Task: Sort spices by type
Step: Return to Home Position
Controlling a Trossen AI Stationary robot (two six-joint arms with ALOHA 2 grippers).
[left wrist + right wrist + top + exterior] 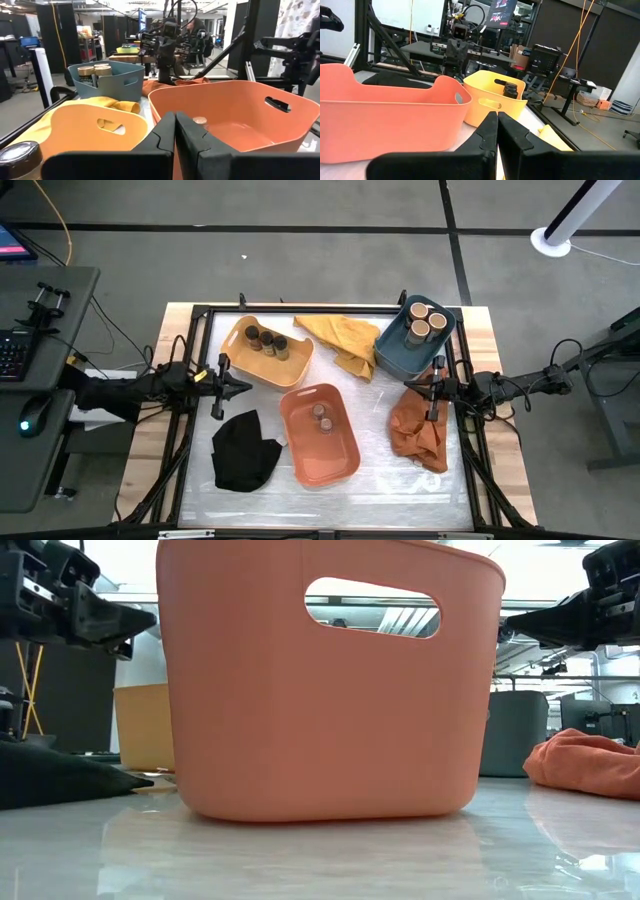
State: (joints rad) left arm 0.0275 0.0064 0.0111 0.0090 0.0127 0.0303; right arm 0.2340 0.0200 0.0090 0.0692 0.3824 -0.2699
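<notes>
The spices are small jars standing in three tubs. Three dark slim jars (268, 340) stand in the yellow tub (240, 360). Three wider tan-topped jars (424, 319) fill the blue tub (392, 352). Two brownish jars (322, 419) stand in the orange tub (335, 460). My left gripper (243, 387) hovers shut at the table's left, level, pointing toward the orange tub. My right gripper (408, 385) hovers shut at the right, level, pointing left above the orange cloth (418, 432). Neither holds anything.
A yellow cloth (342, 340) lies between the yellow and blue tubs. A black cloth (245, 450) lies at the near left. A black frame (300, 308) borders the table. In the low view the orange tub (330, 700) hides most of the middle.
</notes>
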